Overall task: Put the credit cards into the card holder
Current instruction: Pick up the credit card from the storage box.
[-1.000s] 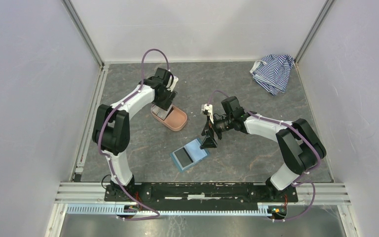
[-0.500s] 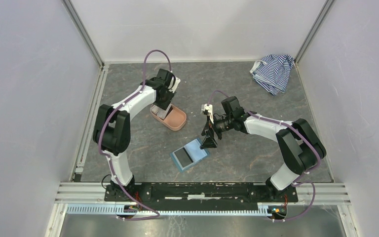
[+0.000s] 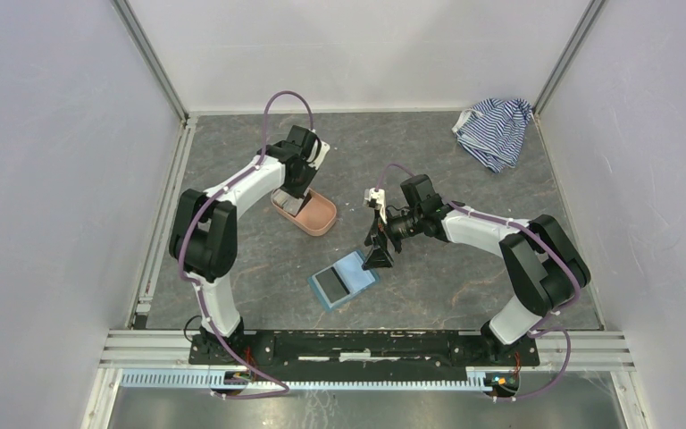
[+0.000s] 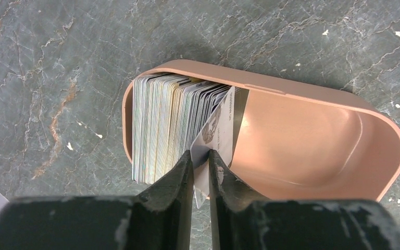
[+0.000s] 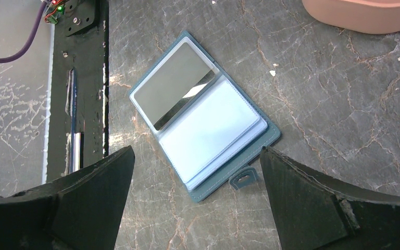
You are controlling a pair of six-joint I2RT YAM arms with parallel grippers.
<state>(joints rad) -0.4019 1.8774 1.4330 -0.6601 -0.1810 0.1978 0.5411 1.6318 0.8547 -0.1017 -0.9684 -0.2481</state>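
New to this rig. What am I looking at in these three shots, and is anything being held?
Two robot arms with two-finger grippers, bolted at the near edge of a table. The top view looks down from above and behind them; the other two come from a camera on each wrist. On the table: a pink tray holding a stack of credit cards, an open teal card holder and a striped cloth in the far right corner. The left gripper reaches into the tray and pinches one card at the stack's edge. The right gripper hangs wide open above the card holder, holding nothing.
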